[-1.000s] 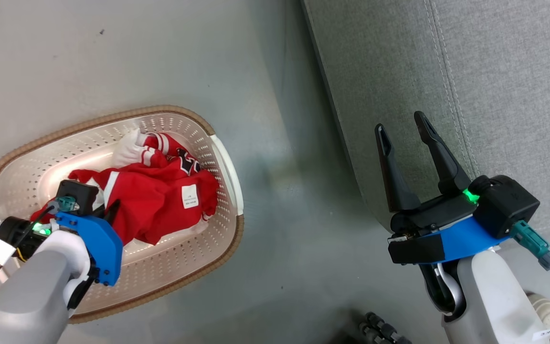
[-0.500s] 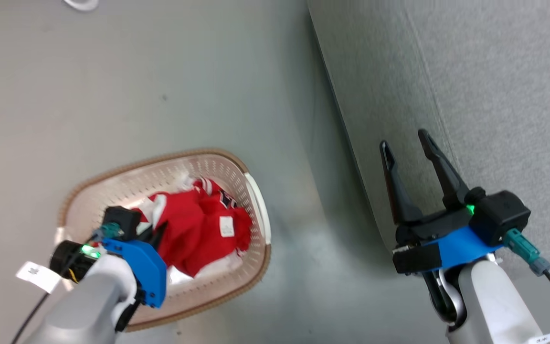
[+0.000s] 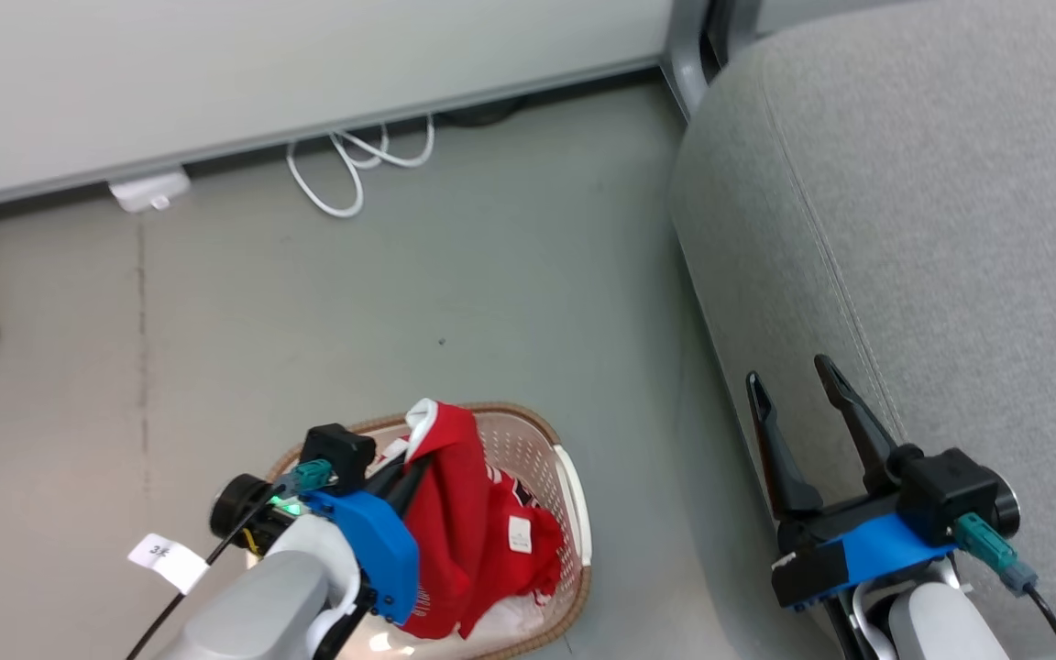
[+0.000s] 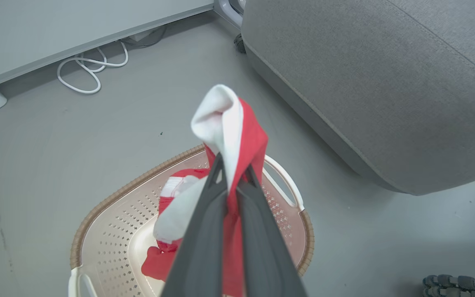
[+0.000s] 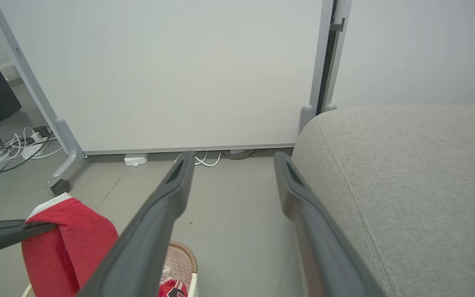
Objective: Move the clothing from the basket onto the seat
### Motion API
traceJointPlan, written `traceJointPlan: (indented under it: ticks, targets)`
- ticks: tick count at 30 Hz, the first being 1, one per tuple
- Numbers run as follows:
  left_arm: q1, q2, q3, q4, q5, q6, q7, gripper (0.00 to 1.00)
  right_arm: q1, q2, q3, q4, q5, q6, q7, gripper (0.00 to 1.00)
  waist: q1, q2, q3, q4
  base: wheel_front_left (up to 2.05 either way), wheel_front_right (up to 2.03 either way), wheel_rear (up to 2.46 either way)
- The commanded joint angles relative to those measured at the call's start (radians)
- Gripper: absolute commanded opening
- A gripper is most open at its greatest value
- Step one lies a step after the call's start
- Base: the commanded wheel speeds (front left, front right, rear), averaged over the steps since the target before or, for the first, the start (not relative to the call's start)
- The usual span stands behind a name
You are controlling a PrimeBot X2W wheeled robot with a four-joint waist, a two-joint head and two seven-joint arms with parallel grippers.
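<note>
**Lift clear before crossing**

The clothing (image 4: 248,136) is clamped in the closed left tool (image 4: 234,167), its lower folds draped into the basket (image 4: 109,202). It should be raised fully clear, then carried over the seat (image 3: 950,229). The right tool (image 3: 788,371) is held open, empty.
</note>
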Motion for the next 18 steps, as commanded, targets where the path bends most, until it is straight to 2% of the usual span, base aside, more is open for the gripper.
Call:
traceJointPlan:
  ticks: [1, 18]
  targets:
    - [0.000, -0.010, -0.006, -0.016, -0.011, -0.001, -0.008, 0.00, 0.019, -0.004, -0.003, 0.004, -0.006, 0.000, -0.004, 1.00, 0.0003, -0.0001, -0.067, 0.050, 0.00, 0.00, 0.00]
    - [-0.100, -0.105, -0.014, -0.127, -0.012, -0.001, -0.027, 0.00, 0.101, -0.004, 0.018, 0.051, -0.025, 0.000, -0.004, 1.00, 0.0003, -0.0001, -0.210, 0.130, 0.00, 0.00, 0.00]
